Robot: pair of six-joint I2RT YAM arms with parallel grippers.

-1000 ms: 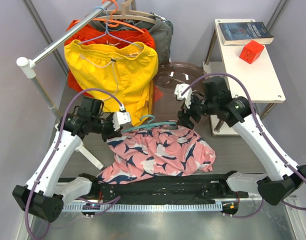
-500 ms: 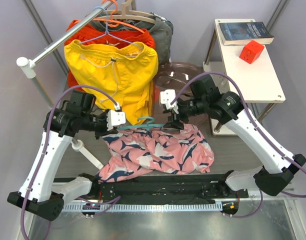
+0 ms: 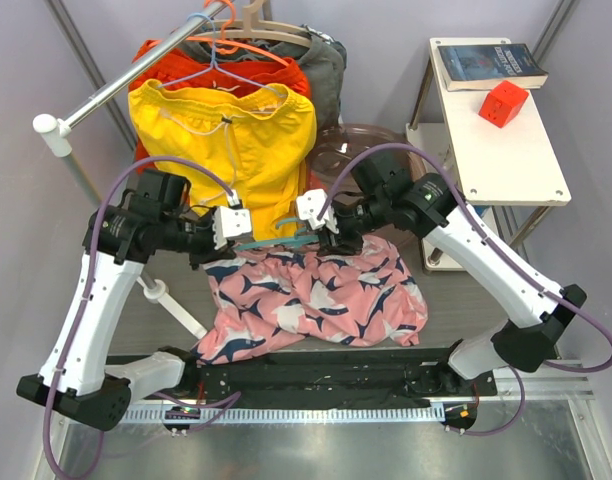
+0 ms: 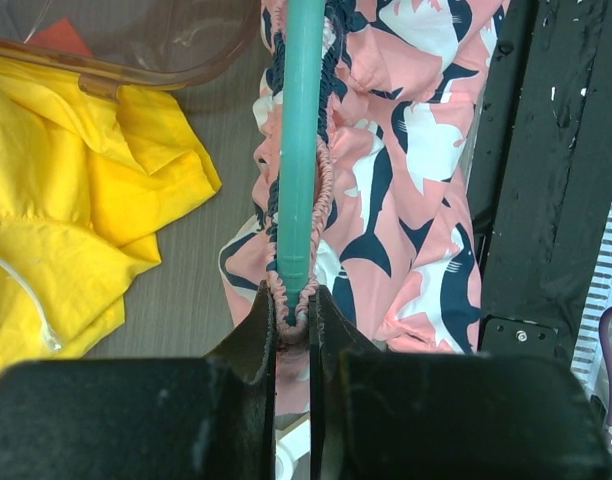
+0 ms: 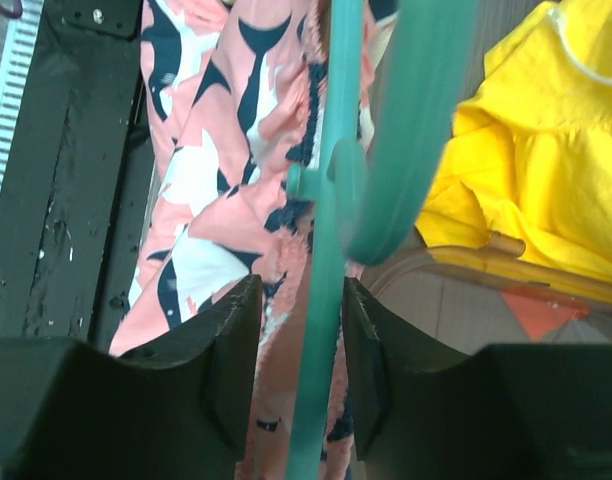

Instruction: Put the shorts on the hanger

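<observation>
Teal plastic ran straight up my left wrist view: the hanger (image 4: 298, 150), its end tucked inside the elastic waistband of the shorts (image 4: 406, 150). My left gripper (image 4: 294, 310) was pinched tight on that waistband, right at the bar's tip. From above, the pink shorts spread below the hanger, between both arms, down to the black base (image 3: 316, 375). My right gripper (image 5: 298, 300) straddled the hanger's bar beside the hook, jaws apart, with pink fabric showing in the gap on one side. Yellow shorts (image 3: 226, 135) hung behind.
</observation>
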